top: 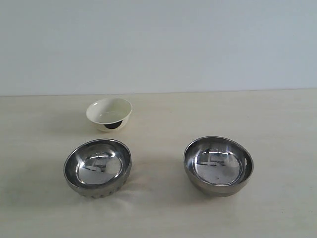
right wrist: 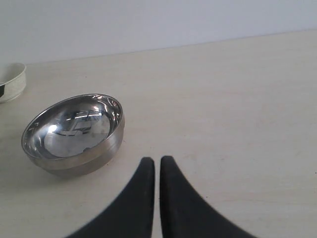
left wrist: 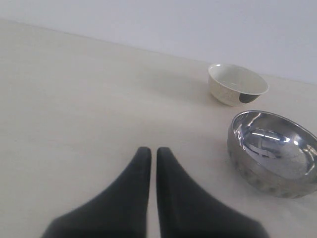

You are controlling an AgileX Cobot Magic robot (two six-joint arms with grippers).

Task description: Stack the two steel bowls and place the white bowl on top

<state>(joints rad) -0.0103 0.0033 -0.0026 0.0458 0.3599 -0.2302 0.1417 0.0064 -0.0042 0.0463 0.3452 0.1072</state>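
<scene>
I'm seeing both claws empty w/ jaws pressed together: the left gripper (left wrist: pixel 152 151) and right gripper (right wrist: pixel 157 159) are hovering over bare table (top: pixel 277 129), neither touching anything. The left steel bowl (top: pixel 97 167) is sitting near-left and the right steel bowl (top: pixel 218 166) near-right, well apart from each other. The white bowl (top: pixel 109 113) is sitting farther back, just behind the left one, not touching it. I'm judging the steel bowls as light, stiff, thin-walled and slick: mirror finish, rounded bottoms, so prob. rocking or skidding if nudged. The left one is looking a bit tilted and is showing a ribbed lower band. Best hold imo is pinching the rim, one finger inside and one outside, since they're looking too wide to span. The white bowl is looking glazed, so slippery and chippable against steel; I'm thinking rim pinch again and a gentle set-down. Room-wise I'm not seeing clutter: open tabletop btw the bowls and all round, wall (top: pixel 158 44) at the far back. The table's near and side edges are falling out of frame, so I can't tell margins there. Both claws are needing to open before any approach.
</scene>
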